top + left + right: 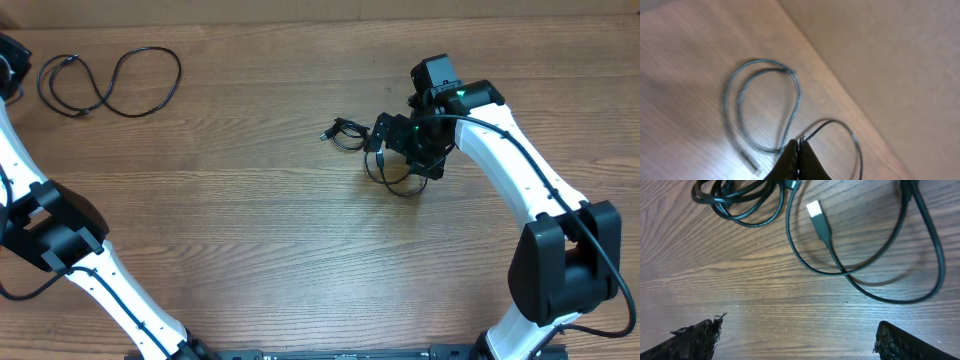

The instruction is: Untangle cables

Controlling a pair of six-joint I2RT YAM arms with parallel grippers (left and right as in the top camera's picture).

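Note:
One loose black cable (110, 85) lies in curves at the table's far left. My left gripper (799, 146) is shut, and that cable (832, 125) lies on the table below its empty tips. In the overhead view the left gripper (8, 62) sits at the left edge, mostly cut off. A knotted bundle of cables (348, 134) lies mid-table, with a loop (400, 185) trailing toward the near side. My right gripper (408, 150) hovers over that loop, open wide with nothing between its fingers. The right wrist view shows the bundle (735, 200), a silver-tipped plug (816, 212) and the loop (890, 292) ahead of the right gripper (797, 337).
The table's far edge (840, 95) runs close behind the loose cable in the left wrist view. The white right arm (520, 190) reaches in from the near right, and the left arm (70, 250) comes up along the left side. Bare wood (230, 230) lies between the two cable groups.

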